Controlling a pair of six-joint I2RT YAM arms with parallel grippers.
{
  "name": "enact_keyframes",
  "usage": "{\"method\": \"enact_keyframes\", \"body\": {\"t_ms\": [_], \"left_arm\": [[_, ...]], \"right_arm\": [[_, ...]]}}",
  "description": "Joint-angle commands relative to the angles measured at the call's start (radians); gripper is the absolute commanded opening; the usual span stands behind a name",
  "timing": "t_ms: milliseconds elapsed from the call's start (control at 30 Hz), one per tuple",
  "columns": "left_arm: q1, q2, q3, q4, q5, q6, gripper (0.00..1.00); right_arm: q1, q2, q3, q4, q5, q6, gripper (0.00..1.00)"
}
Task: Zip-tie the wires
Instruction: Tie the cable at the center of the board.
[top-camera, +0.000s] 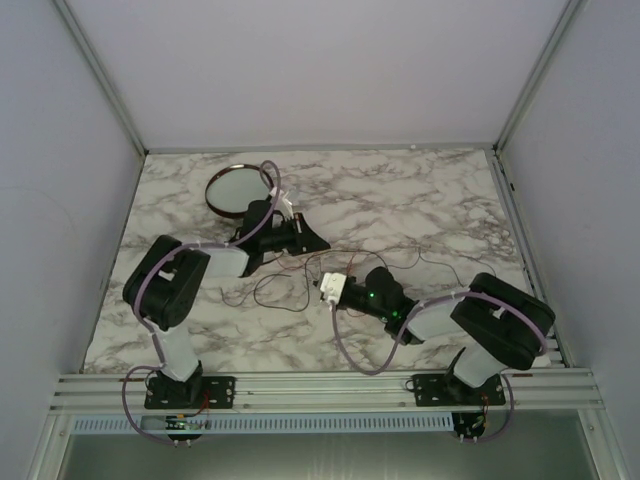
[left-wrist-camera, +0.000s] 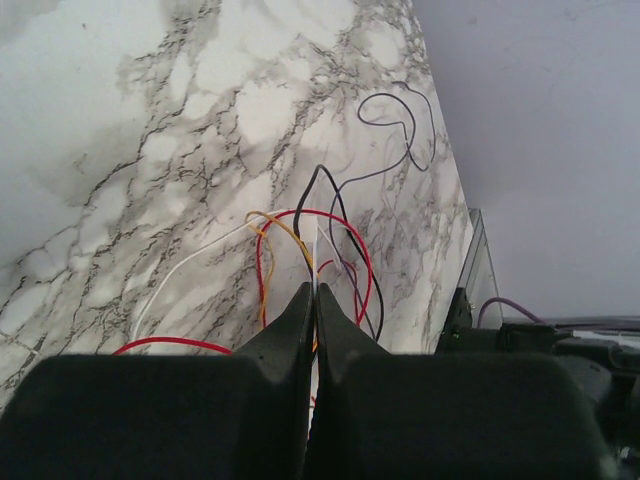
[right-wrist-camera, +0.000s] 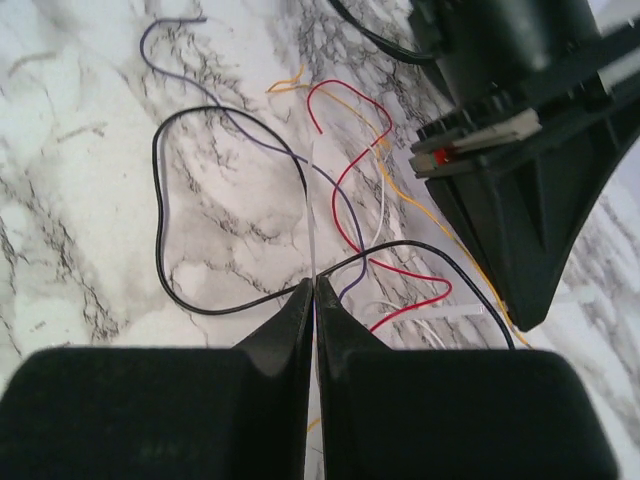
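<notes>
Left gripper (left-wrist-camera: 313, 292) jaws pressed together, thin white strip (left-wrist-camera: 317, 250) pinched at tips. Right gripper (right-wrist-camera: 313, 288) likewise closed, second white strip (right-wrist-camera: 312, 200) rising from its tips. Wires (right-wrist-camera: 158, 200) lay loose on marble tabletop (top-camera: 430, 200) between both grippers: red, black, yellow, purple strands tangled.

**Two black-and-white robot arms**

Left arm (top-camera: 170, 290) and right arm (top-camera: 500, 320) are wearing bulky black housings over white links. Lilac cables (top-camera: 341, 340) are looping alongside them. Black wedge-shaped fingers (left-wrist-camera: 290, 330) are tapering forward. A green light (top-camera: 372, 297) is glowing on the right arm.
</notes>
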Motion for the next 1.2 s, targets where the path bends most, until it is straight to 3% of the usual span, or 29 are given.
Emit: {"method": "enact_keyframes", "body": {"t_ms": [0,300,733,1167], "left_arm": [[-0.007,-0.076,-0.042,0.124,0.016,0.088,0.00],[-0.035,-0.169,-0.135,0.208,-0.009,0.208,0.00],[-0.078,-0.170,-0.251,0.433,-0.087,0.235,0.00],[-0.081,-0.175,-0.356,0.638,-0.102,0.379,0.00]], "right_arm": [[-0.031,-0.048,-0.008,0.007,-0.047,0.219,0.00],[-0.138,-0.133,-0.030,-0.016,-0.142,0.411,0.00],[-0.211,-0.126,-0.039,0.075,-0.229,0.612,0.00],[-0.304,-0.124,-0.011,0.030,-0.409,0.781,0.00]]}}
